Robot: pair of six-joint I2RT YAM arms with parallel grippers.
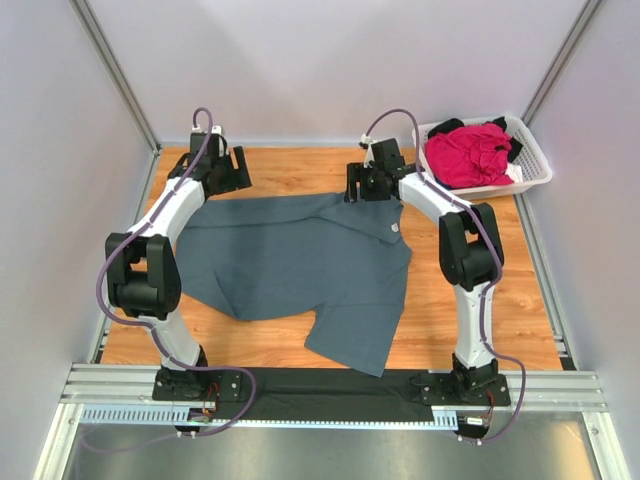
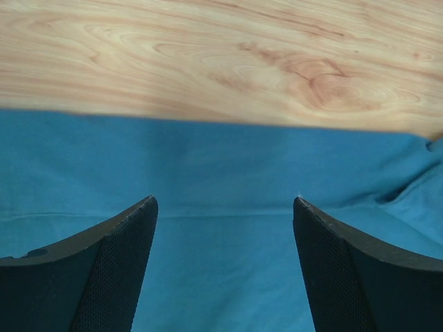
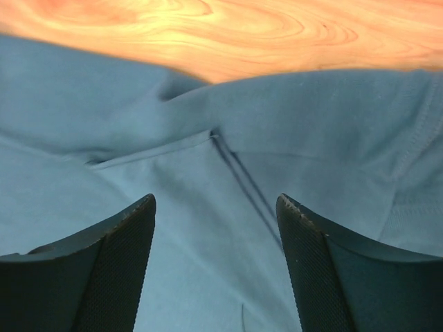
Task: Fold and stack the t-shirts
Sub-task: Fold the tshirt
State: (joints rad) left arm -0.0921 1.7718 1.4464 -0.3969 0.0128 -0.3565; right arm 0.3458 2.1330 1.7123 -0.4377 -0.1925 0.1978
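Top external view: the slate blue-grey t-shirt point(image 1: 300, 265) lies spread out on the wooden table point(image 1: 390, 294), reaching from both end effectors back toward the arm bases. The left end effector point(image 1: 228, 165) hangs over the shirt's far left edge. The right end effector point(image 1: 368, 183) hangs over its far right edge, with the small neck label point(image 1: 393, 229) just on its near side.

In the left wrist view, the left end effector point(image 2: 225, 200) is released, its fingers point(image 2: 118, 263) spread wide with nothing between them. Blue-grey cloth point(image 2: 221, 166) lies below and between them. The cloth's straight edge runs just ahead of the tips, with bare table point(image 2: 221, 55) beyond it.

In the right wrist view, the right end effector point(image 3: 216, 197) is likewise released and empty. Below it the shirt point(image 3: 83, 117) is creased, and a stitched seam point(image 3: 242, 180) runs from ahead of the tips toward the right finger. Whether the right pair of tips touches the cloth cannot be told.

To the right of and beyond the right end effector stands a white slatted basket point(image 1: 535, 165). It holds a crumpled magenta-pink t-shirt point(image 1: 468, 155) on top of black cloth point(image 1: 497, 125).
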